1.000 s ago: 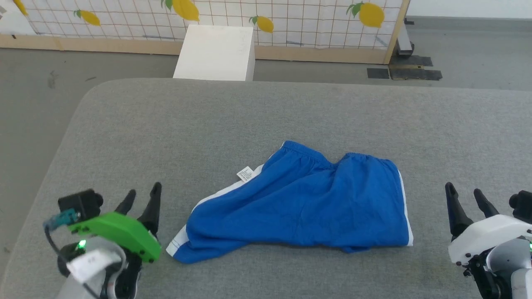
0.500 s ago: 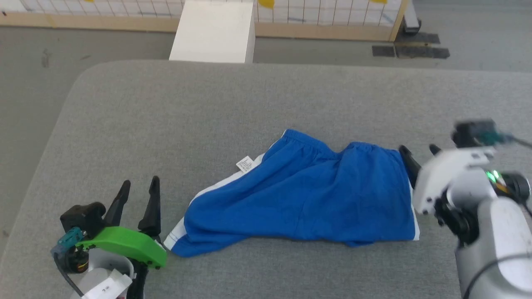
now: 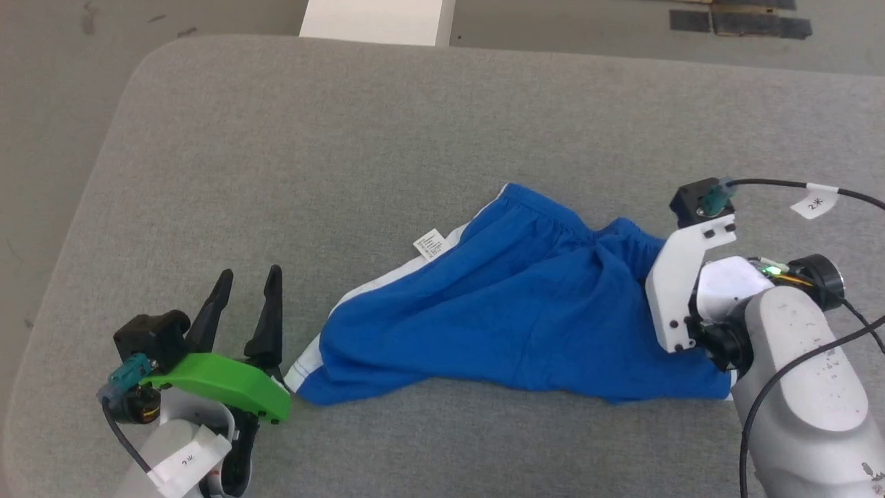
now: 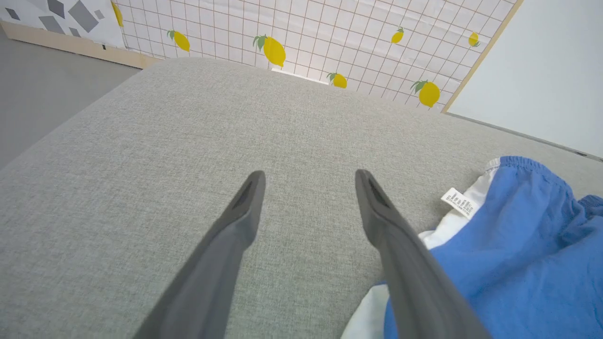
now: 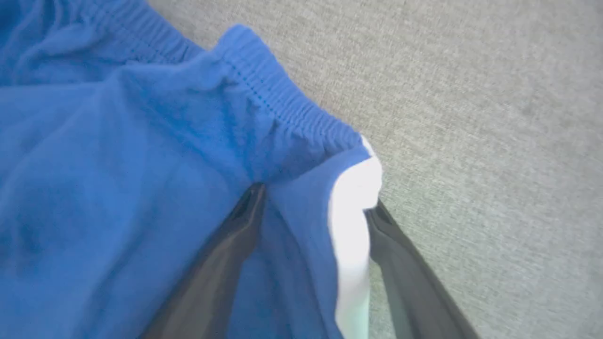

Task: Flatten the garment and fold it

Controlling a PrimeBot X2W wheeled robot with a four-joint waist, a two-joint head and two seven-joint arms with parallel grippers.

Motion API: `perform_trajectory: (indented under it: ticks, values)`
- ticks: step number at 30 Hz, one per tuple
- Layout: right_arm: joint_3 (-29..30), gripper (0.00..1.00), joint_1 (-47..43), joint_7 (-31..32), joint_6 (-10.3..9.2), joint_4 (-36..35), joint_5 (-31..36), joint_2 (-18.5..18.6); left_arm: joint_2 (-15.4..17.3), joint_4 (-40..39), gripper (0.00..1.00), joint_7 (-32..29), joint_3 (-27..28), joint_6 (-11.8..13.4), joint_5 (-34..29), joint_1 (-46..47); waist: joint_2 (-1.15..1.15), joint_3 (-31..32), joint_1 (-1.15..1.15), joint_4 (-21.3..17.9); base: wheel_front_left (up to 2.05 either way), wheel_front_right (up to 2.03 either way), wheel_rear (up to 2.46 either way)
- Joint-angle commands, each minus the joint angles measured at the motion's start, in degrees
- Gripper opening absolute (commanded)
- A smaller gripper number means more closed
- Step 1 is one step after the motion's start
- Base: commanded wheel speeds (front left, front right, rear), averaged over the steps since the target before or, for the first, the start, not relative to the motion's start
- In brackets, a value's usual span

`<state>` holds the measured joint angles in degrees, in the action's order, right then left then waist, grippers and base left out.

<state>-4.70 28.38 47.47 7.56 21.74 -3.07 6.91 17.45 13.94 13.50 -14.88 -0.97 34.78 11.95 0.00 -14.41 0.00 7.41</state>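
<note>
Lying crosswise, garment (image 3: 511,304), waistband (image 3: 553,213) farthest.

Garment (image 3: 511,311) lies rumpled on grey surface (image 3: 346,124) — left tool (image 3: 251,273) beside.

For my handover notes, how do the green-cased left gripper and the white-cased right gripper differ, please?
Left gripper: green shell, fingers over bare grey padded surface beside the leg end of the bright blue shorts. Right gripper: white shell, fingers straddling the shorts' white-striped waistband corner. Both are open.
</note>
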Motion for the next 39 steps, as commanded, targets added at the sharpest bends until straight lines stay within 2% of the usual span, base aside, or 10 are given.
perform_trajectory:
  ticks: [1, 2, 3, 5, 15, 23, 33, 34, 35, 39]
  values:
    - [-0.4, 1.00, -0.2, 0.4, -0.08, 0.5, -0.8, 0.4, -0.3, 0.3, 1.00, 0.5, 0.0, -0.3, -0.2, 0.9, 0.00, -0.5, 0.00, 0.3, 0.00, 0.00, 0.00]
    - [-0.6, 0.98, -0.2, 0.4, -0.08, 0.5, -1.0, 0.5, -0.3, 0.4, 1.00, 0.6, -0.1, -0.4, -0.3, 1.0, 0.00, -0.5, 0.00, 0.3, 0.00, 0.00, 0.00]
    - [-0.6, 0.28, -0.1, -0.2, -0.08, 0.4, -1.1, 0.6, -0.3, 0.6, 1.00, 0.6, -0.1, -0.5, -0.3, 1.0, 0.00, -0.5, 0.00, 0.2, 0.00, 0.00, 0.00]
    - [-0.4, 0.00, 0.3, -1.5, -0.08, 0.3, -1.1, 0.7, -0.3, 0.9, 1.00, 0.7, -0.3, -0.7, -0.4, 1.1, 0.00, -0.3, 0.00, 0.0, 0.00, 0.00, 0.00]
    - [11.1, 0.00, 0.7, -9.4, -0.08, -5.6, -2.3, -0.3, -0.5, 2.1, 1.00, 0.8, -1.0, -0.8, -0.6, 1.1, 0.00, 3.3, 0.00, -2.5, 0.00, 0.00, 0.00]
    - [24.8, 0.00, -13.3, -8.4, -0.08, -18.9, -2.1, -2.4, -0.8, 2.0, 1.00, 0.2, -1.8, -0.6, -0.4, 0.6, 0.00, 5.1, 0.00, -4.9, 0.00, 0.00, 0.00]
    - [24.6, 0.00, -31.1, -3.9, -0.08, -20.4, -12.0, -4.0, -0.8, 2.3, 1.00, -0.9, -2.5, -0.5, 0.2, 0.6, 0.00, 5.7, 0.00, -7.0, 0.00, 0.00, 0.00]
    - [24.3, 0.31, -31.2, -4.7, -0.08, -20.1, -12.9, -4.0, -0.8, 2.3, 1.00, -1.0, -2.5, -0.5, 0.2, 0.6, 0.00, 5.8, 0.00, -7.1, 0.00, 0.00, 0.00]
    - [24.3, 1.00, -31.1, -6.3, -0.08, -19.9, -13.4, -4.0, -0.8, 2.4, 1.00, -1.1, -2.6, -0.5, 0.3, 0.6, 0.00, 5.9, 0.00, -7.2, 0.00, 0.00, 0.00]
    - [25.7, 1.00, -29.2, -13.9, -0.08, -21.4, -15.8, -4.0, -0.9, 2.8, 1.00, -1.5, -3.0, -0.4, 0.5, 0.4, 0.00, 6.8, 0.00, -7.3, 0.00, 0.00, 0.00]
